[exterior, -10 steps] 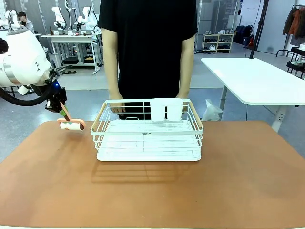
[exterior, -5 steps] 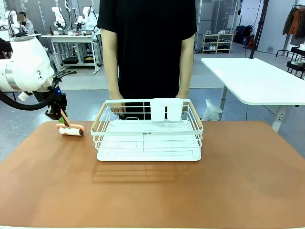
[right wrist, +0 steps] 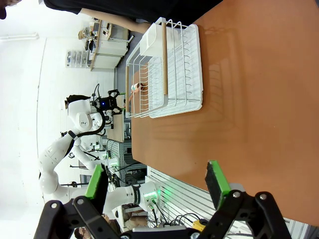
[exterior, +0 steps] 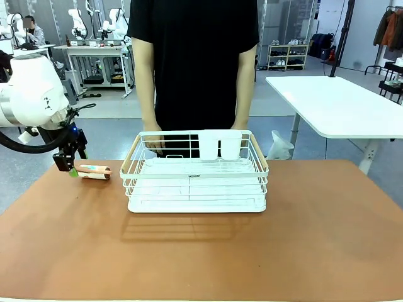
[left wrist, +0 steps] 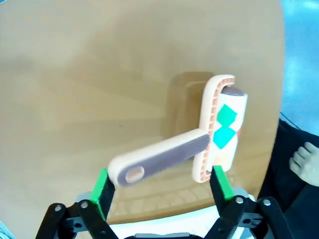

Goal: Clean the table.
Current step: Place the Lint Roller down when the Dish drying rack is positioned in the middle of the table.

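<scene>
A pink lint roller [exterior: 94, 171] with a white drum rests, handle still raised, on the reddish-brown table [exterior: 252, 251] at the far left, just left of the white wire rack [exterior: 195, 179]. My left gripper [exterior: 67, 165] hangs right beside it, at its left end. In the left wrist view the roller's handle [left wrist: 159, 159] is still off the table [left wrist: 99, 74] between my left gripper's [left wrist: 160, 186] spread green pads [left wrist: 102, 186], which are clear of it: the gripper is open. My right gripper [right wrist: 155, 181] is open over bare table [right wrist: 249, 99], holding nothing.
A person in black stands at the far side with a hand [exterior: 153, 139] on the rack's far rim. The rack holds a white cup holder [exterior: 220, 145]. A white table [exterior: 340, 104] stands at the back right. The table's near half is bare.
My left gripper lowered the lint roller onto the table, opened and let it go. The roller now rests on its drum, handle still raised, and the gripper has drawn slightly left of it.
</scene>
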